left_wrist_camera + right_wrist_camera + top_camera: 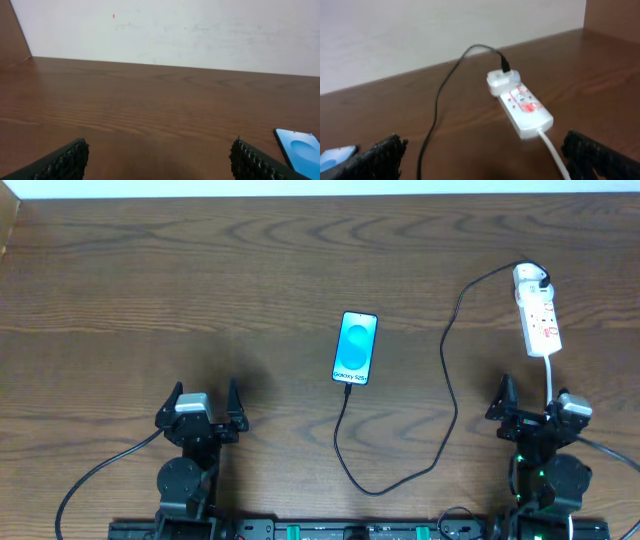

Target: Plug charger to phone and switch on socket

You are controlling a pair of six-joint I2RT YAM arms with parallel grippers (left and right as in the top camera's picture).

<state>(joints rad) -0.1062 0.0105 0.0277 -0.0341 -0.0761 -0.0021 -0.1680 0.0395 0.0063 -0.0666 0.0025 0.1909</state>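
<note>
The left claw (206, 391) stands released, its two fingers spread wide and holding nothing, well above the table (150, 280) near the front edge, to the left of the phone (356, 347) and nearer the front. The right claw (529, 397) is spread just as wide and empty, to the phone's right. Both arms sit folded back, their claws pointing toward the far wall.

The phone lies flat, screen up and glowing blue-cyan, with small dark lettering at its near end. A thin black cable (447, 380) meets that near end, loops toward the front edge, then climbs right to a white power strip (538, 315) with red markings, well to the phone's right.

Only the overhead view shows the cable reaching the phone; whether it is seated I cannot tell. The right wrist view shows the cable's black plug in a white block (502, 80) on the strip's far end and a white cord (555, 150) leaving the near end.
</note>
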